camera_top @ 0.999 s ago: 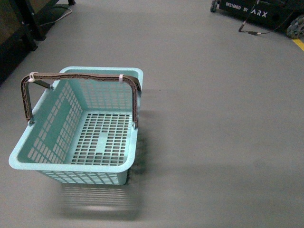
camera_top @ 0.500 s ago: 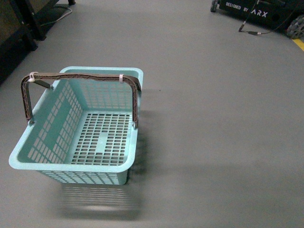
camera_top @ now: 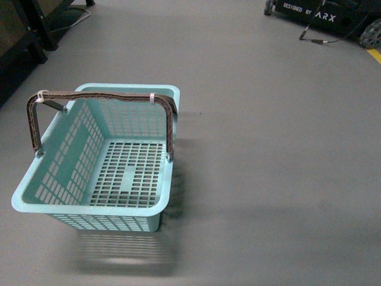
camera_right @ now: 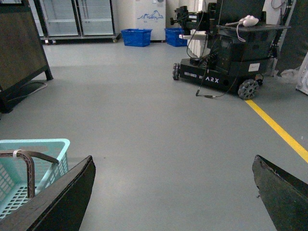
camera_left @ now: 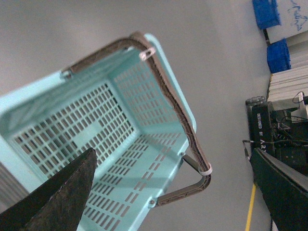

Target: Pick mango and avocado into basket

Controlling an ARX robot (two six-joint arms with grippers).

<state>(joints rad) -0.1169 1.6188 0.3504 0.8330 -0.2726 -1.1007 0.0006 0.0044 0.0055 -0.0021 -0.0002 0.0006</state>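
Observation:
The light teal basket (camera_top: 36, 196) stands on the grey floor at the left of the front view, with nothing inside it and its brown-grey handle (camera_top: 101, 95) raised. The left wrist view looks down into the basket (camera_left: 29, 98) past my left gripper (camera_left: 175, 192), which is open with nothing between its fingers (camera_left: 62, 197). My right gripper (camera_right: 175, 192) is open too, over bare floor, with a corner of the basket (camera_right: 48, 144) off to one side. The mango and the avocado are out of view. Neither arm shows in the front view.
A black wheeled ARX base (camera_right: 216, 72) with trailing cables stands across the floor, also in the front view's top right (camera_top: 321, 12). A yellow floor line (camera_right: 279, 130) runs past it. Dark furniture legs (camera_top: 36, 30) stand at the top left. Blue crates (camera_right: 135, 37) sit by the far wall.

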